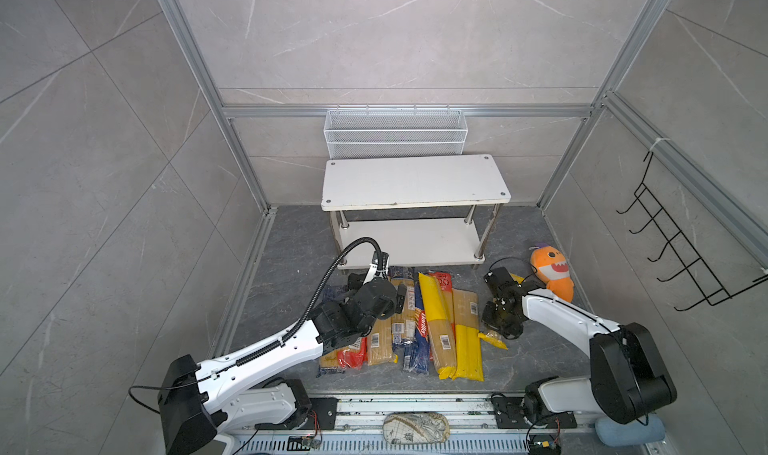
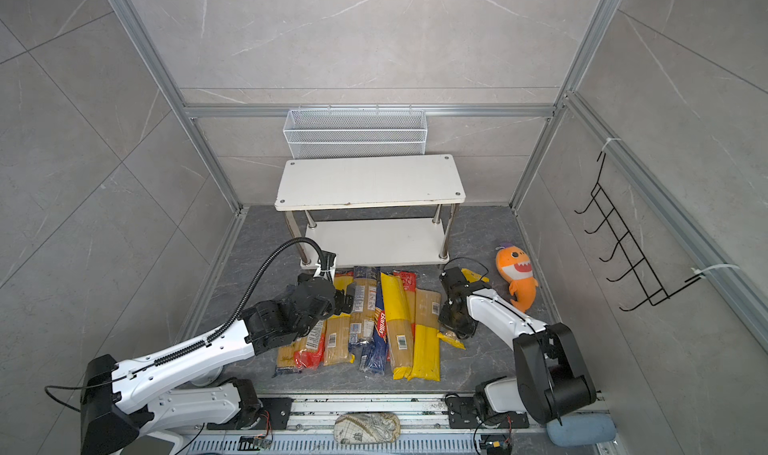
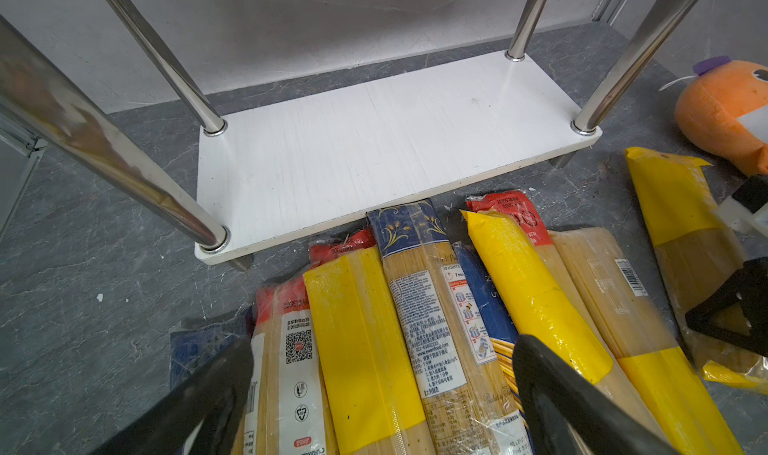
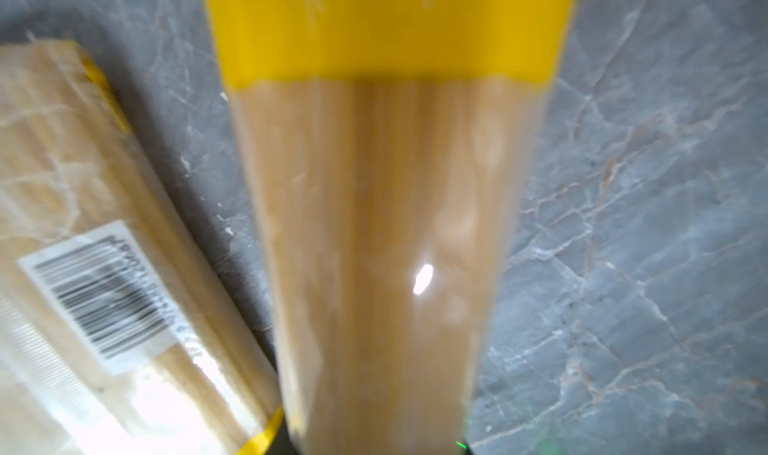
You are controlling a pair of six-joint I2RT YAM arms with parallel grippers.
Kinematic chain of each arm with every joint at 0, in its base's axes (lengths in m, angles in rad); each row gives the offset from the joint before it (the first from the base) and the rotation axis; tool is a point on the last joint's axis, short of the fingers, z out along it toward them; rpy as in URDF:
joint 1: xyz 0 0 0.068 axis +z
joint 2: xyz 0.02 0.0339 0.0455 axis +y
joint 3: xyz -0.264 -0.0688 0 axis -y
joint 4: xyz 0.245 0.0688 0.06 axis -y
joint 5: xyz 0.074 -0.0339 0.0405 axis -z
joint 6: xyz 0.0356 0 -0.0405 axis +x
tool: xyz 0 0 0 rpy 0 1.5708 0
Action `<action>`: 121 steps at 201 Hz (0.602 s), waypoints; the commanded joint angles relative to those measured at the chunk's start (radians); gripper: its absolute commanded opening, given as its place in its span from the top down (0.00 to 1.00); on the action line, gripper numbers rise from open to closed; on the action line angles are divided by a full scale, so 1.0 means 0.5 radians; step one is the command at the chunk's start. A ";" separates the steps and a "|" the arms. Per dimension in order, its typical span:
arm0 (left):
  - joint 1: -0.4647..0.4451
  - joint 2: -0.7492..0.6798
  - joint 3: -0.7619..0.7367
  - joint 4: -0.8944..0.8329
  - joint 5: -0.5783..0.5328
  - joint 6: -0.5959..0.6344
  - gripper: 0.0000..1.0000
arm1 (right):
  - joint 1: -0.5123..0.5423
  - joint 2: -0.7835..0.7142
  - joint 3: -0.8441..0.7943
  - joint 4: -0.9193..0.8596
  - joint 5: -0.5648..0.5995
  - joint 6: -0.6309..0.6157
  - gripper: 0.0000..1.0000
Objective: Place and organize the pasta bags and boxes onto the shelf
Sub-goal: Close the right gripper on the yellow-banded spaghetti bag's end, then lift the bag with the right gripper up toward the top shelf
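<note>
Pasta packs (image 1: 432,307), yellow-, red- or blue-ended, lie lower centre; left gripper (image 3: 384,349) gapes wide, right gripper (image 1: 498,316) perhaps clamps one, though I cannot tell.

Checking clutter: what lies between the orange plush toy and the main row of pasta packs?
One separate yellow-ended pack on the floor, the right gripper over it; seen in both top views and the left wrist view.

White shelf boards (image 1: 415,181) on chrome legs (image 3: 153,50), clear bags (image 1: 468,349) with yellow ends, red-ended bags (image 1: 351,355), dark blue pack (image 3: 405,224) with gold wheat pattern, orange plush toy (image 1: 552,272), grey marbled floor (image 1: 291,274), white mesh basket (image 1: 395,133)
</note>
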 commanded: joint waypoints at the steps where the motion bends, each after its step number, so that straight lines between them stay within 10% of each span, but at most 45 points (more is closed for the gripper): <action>1: -0.010 0.011 0.138 -0.026 -0.037 0.060 0.00 | 0.006 -0.030 -0.134 -0.055 -0.132 0.060 1.00; 121: -0.002 0.104 0.459 -0.089 -0.040 0.164 0.00 | 0.006 -0.731 0.644 -0.943 -0.142 -0.152 1.00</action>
